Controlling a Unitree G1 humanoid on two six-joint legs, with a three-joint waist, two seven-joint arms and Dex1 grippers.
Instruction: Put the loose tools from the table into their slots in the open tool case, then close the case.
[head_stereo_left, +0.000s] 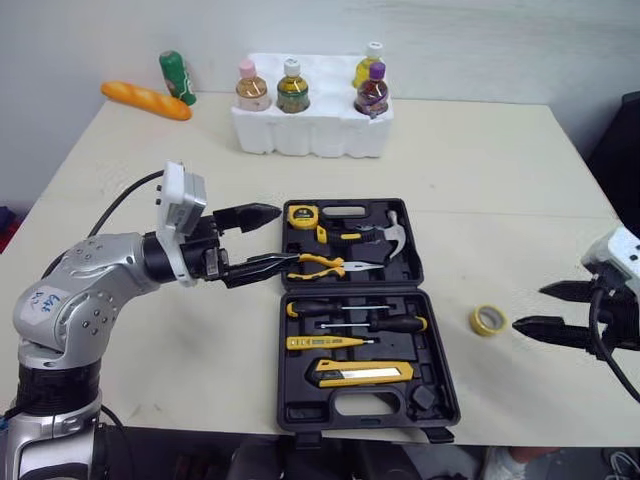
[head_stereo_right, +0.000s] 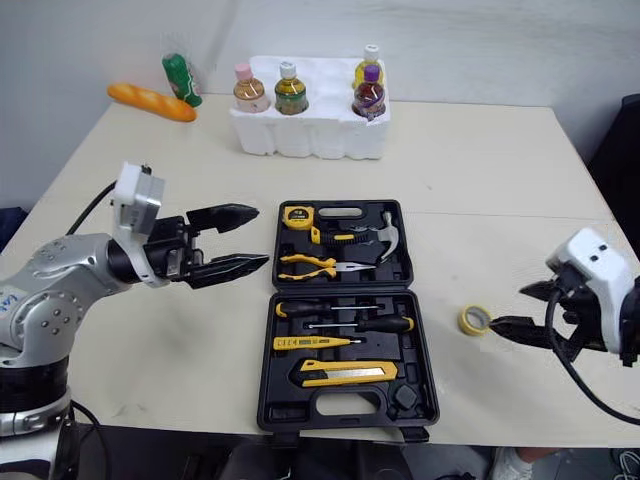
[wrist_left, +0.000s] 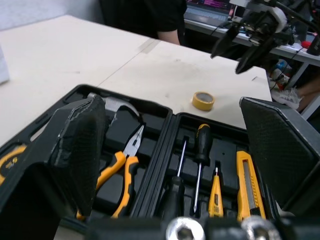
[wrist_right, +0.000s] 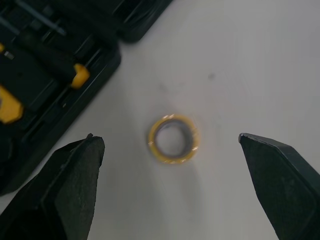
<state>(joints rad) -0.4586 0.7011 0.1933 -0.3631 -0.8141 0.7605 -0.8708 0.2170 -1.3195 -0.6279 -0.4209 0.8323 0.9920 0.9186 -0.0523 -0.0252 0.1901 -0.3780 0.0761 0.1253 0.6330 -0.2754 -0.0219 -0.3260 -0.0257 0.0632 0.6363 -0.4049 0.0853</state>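
On the worktop (head_stereo_left: 480, 150), right of the tool case (head_stereo_left: 432, 330), the tape roll (head_stereo_left: 487, 320) lies just in front of my right gripper (head_stereo_left: 532, 306), its fingers spread wide, not touching it.

Loose tape roll (head_stereo_left: 487, 320) on table (head_stereo_left: 480, 160), right of open tool case (head_stereo_left: 350, 310).
Just right of the roll: right gripper (head_stereo_left: 530, 306); at the case's left edge: left gripper (head_stereo_left: 285, 237).

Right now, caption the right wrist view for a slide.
Right gripper, jaws open, aimed at the yellow tape roll beside the open tool case.
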